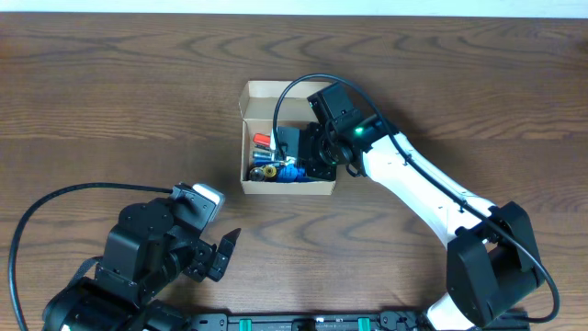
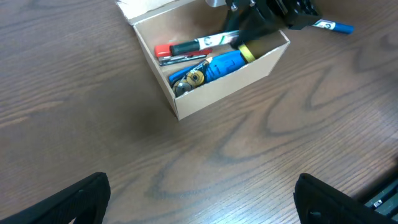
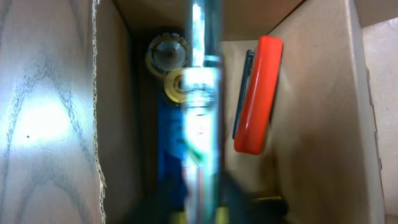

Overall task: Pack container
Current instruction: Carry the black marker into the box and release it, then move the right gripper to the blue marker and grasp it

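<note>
One container (image 1: 294, 188); long axis crosswise; mouth upward.

The right arm (image 1: 413, 184) has a long white shell between black joints, with a small green light (image 1: 358, 131) and a thin looping black cable (image 1: 312, 77) at its 10 o'clock end, while the left arm (image 1: 138, 262) is all black, with a silver-grey camera block (image 1: 200, 197) at 1 o'clock, a long curved lead (image 1: 119, 187) and the black left gripper (image 1: 223, 255).

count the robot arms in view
2. The left arm sits low left in the overhead view, apart from the box; the right arm reaches into the box. None look hidden.
</note>
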Robot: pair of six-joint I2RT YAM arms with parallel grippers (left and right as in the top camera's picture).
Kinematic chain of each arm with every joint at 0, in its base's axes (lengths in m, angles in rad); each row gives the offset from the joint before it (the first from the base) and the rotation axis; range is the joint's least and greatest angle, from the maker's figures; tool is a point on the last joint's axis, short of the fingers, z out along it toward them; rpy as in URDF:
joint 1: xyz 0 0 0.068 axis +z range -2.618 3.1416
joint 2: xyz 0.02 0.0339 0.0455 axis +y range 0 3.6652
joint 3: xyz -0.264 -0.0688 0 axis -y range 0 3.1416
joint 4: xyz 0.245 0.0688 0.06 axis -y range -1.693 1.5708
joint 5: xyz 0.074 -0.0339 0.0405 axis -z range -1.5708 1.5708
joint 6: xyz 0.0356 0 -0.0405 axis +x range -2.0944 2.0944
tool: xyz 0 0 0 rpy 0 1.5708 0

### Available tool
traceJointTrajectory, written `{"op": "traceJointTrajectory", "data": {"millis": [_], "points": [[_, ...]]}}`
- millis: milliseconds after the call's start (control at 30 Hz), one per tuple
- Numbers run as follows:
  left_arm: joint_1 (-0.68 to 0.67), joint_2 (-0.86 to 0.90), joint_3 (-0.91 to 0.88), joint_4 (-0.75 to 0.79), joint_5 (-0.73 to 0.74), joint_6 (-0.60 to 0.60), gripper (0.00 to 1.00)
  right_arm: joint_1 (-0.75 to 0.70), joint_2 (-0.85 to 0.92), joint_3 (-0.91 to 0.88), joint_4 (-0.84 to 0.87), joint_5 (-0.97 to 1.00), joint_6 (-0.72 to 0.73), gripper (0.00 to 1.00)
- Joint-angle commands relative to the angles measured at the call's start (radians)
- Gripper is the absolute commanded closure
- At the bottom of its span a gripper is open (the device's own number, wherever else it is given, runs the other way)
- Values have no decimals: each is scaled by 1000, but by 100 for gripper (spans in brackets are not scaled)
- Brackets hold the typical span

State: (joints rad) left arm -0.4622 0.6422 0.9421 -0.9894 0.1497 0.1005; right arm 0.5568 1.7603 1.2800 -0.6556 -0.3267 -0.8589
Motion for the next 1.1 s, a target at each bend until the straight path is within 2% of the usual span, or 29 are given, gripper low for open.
{"op": "traceJointTrajectory", "data": {"millis": [0,133,267,367,433,467,500,533,667,833,1067], "points": [[-4,-3,16,-2,-4,-11,5,9,-3,1,10,-30,28,51],[-4,-3,16,-2,-4,-11,5,10,-45,44,6,-29,148,51],[-4,-3,16,-2,-4,-11,5,3,-177,98,-10,23,220,54],[-4,-3,16,-2,-4,-11,5,-9,-286,108,-16,134,288,46],[-4,-3,16,-2,-4,-11,5,-22,-355,108,-54,220,298,39],[-4,-3,16,-2,-4,-11,5,-31,-381,108,-83,253,298,31],[-4,-3,16,-2,-4,-11,5,-42,-407,108,-116,276,298,20],[-4,-3,16,-2,-4,-11,5,-56,-431,108,-157,291,298,1],[-4,-3,16,-2,-4,-11,5,-98,-495,108,-293,292,354,1],[-4,-3,16,-2,-4,-11,5,-97,-517,108,-369,293,474,1],[-4,-3,16,-2,-4,-11,5,-142,-484,40,-427,390,482,1]]}}
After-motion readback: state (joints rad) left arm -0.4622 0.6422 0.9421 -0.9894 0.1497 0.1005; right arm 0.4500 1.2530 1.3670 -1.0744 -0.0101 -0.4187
